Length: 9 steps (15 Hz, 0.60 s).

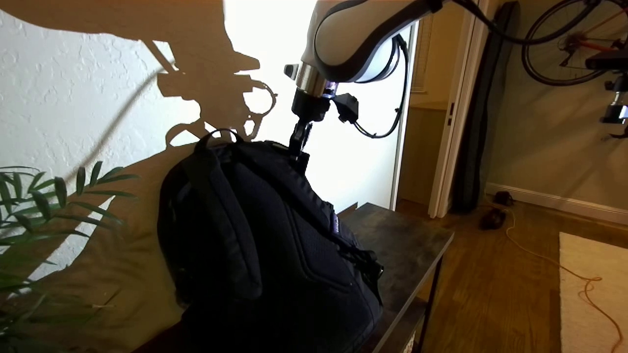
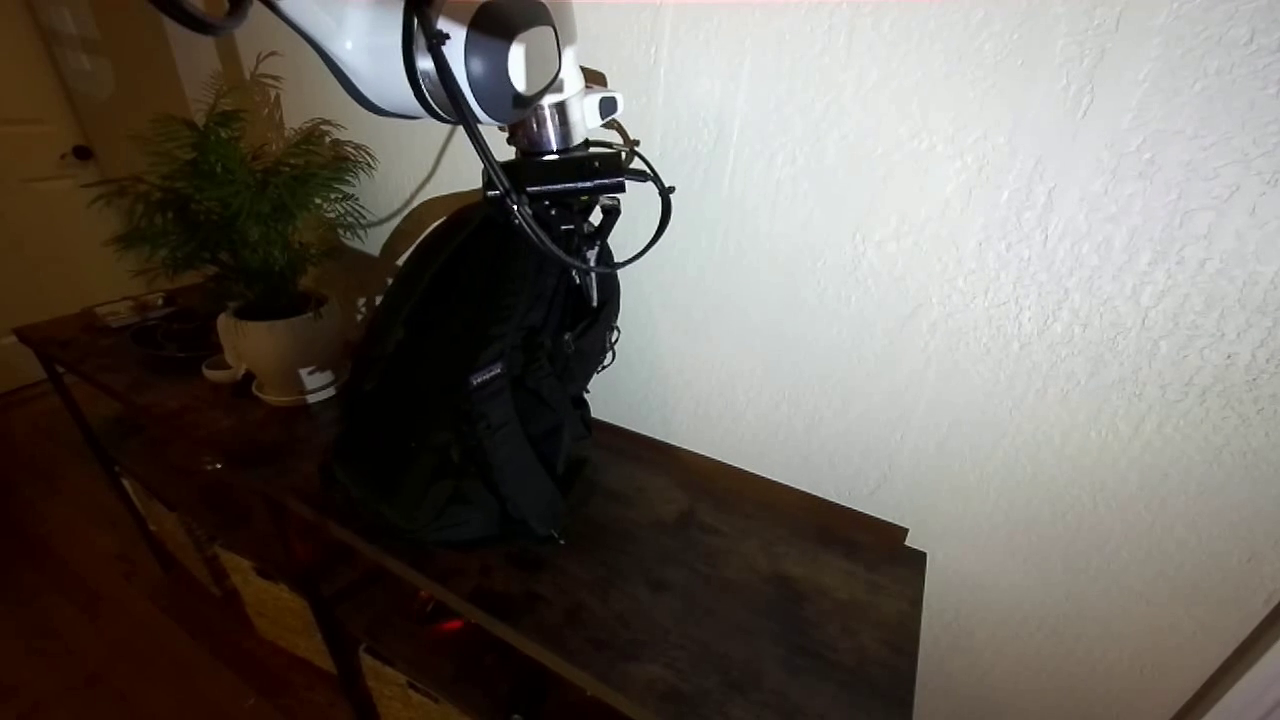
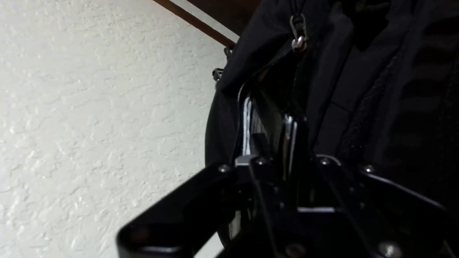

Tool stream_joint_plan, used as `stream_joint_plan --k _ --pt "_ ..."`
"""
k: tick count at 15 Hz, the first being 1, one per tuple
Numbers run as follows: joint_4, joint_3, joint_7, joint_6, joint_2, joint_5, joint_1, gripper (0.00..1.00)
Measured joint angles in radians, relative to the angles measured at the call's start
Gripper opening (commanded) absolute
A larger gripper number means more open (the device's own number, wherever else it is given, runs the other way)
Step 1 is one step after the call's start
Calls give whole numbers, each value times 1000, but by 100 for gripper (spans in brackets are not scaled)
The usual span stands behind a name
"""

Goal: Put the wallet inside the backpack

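Observation:
The black backpack stands upright on the dark table, leaning near the wall; it also shows in an exterior view. In the wrist view the backpack has an unzipped pocket, with a pale-lined zipper edge on its left. My gripper points down at this opening, its jaws around a dark wallet with pale card-like edges. The wallet's far part reaches into the opening; its depth is hard to tell in the dark. In both exterior views the gripper is at the backpack's upper side, and the wallet is not clearly distinguishable.
The white wall stands close behind the backpack. A potted plant stands on the table beside the backpack. A zipper pull hangs at the opening's far end. The backpack's top handle sticks up beside the gripper.

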<state>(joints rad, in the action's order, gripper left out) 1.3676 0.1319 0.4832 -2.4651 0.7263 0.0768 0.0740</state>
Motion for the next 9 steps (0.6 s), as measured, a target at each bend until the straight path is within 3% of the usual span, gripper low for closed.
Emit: stream_joint_plan --k 1,2,4,9 --pt "-3 6 8 2 5 -10 3 5" --pt "-9 10 13 4 12 -19 6 45" --pt "-23 13 20 14 31 -34 11 51" --pt "-56 17 26 48 73 -55 25 83"
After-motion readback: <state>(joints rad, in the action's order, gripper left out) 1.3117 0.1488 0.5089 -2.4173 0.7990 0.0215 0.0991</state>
